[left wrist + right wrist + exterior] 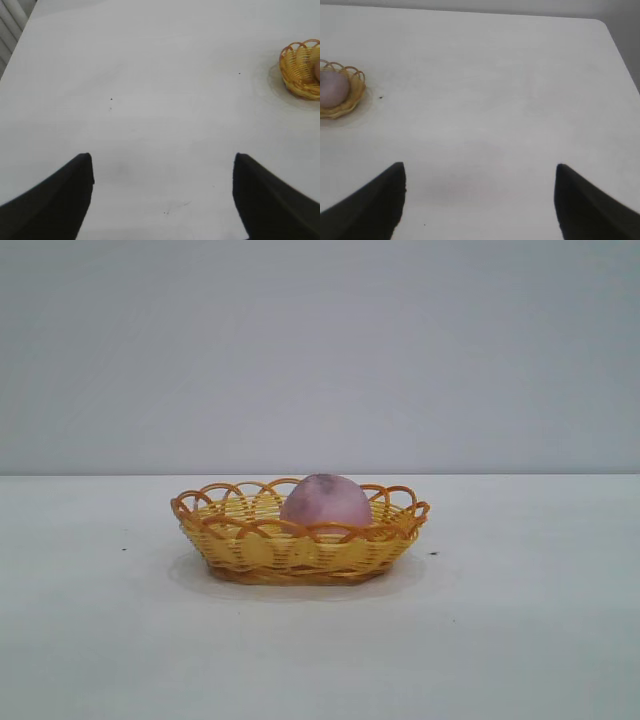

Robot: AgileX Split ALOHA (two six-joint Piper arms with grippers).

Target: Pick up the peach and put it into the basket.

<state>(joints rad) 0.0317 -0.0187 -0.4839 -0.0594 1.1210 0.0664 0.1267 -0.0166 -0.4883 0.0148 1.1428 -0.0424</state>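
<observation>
Where the white table (520,640) ran back to meet the plain grey wall (320,350), the basket (250,545) sat alone near the middle of the surface, its yellow-orange weave topped by a looped, scalloped rim. The peach (326,503) lay inside it, toward the right end as seen from the exterior camera, its dull pinkish-purple crown rising above the rim with a greyish smudge on top. A few tiny dark specks dotted the tabletop on either side of the basket.

Neither arm showed from the exterior view. From the left wrist, the left gripper (162,197) hung over bare table with its two dark fingers spread wide and nothing between them; the basket lay well away, at the edge of that picture, with only a sliver of the peach showing. From the right wrist, the right gripper (480,200) was likewise over bare table, its fingers released and empty, and the basket with the peach in it lay far off to the side, well apart from the fingertips.
</observation>
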